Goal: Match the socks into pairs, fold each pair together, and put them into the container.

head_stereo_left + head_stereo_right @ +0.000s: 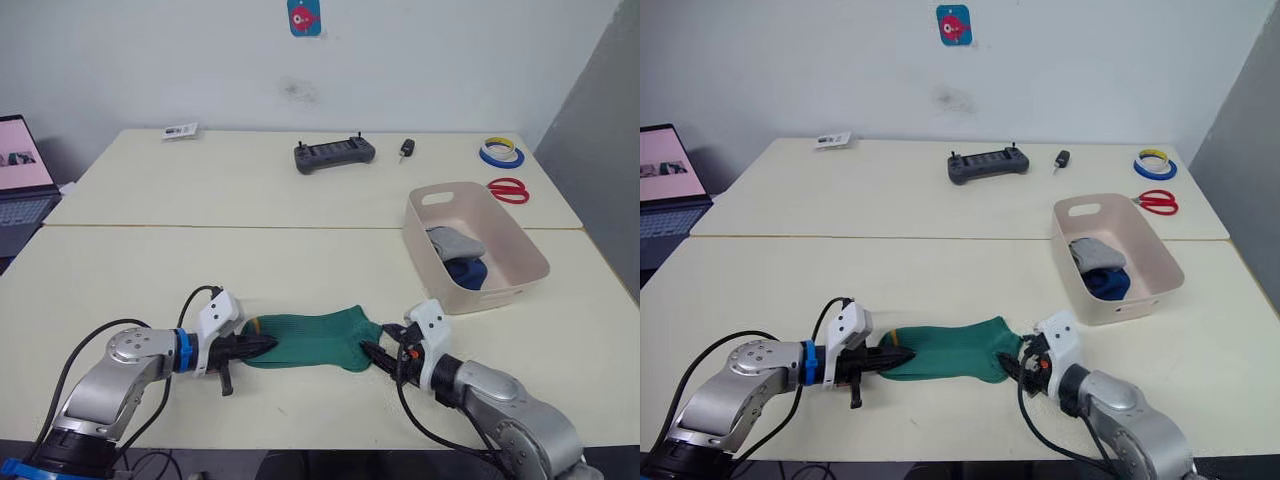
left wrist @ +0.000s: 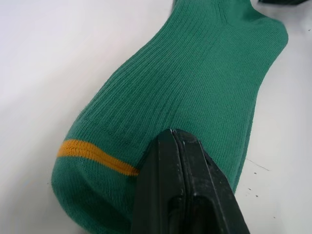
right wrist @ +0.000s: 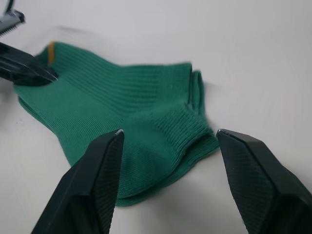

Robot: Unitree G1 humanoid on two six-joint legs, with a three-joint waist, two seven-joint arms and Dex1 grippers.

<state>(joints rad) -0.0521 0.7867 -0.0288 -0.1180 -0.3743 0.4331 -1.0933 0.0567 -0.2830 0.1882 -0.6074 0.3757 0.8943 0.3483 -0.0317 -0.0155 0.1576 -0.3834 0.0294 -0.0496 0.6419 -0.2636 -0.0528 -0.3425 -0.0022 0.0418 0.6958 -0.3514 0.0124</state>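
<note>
While the green pair lies flat on the table, the fold is the step in hand.
Left gripper: black fingers closed, tips pressed on the toe end of the green ribbed ankle socks.
Right gripper: jaws spread wide at the cuff end.
Next move: judged, close on the cuff, carry it over the toe.
Pale pink-beige plastic rectangular tub: right of the green socks, beyond them, holding a grey bundle and a dark blue bundle.

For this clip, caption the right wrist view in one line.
Open right gripper faces the green socks' cuff; left gripper pins the toe.
</note>
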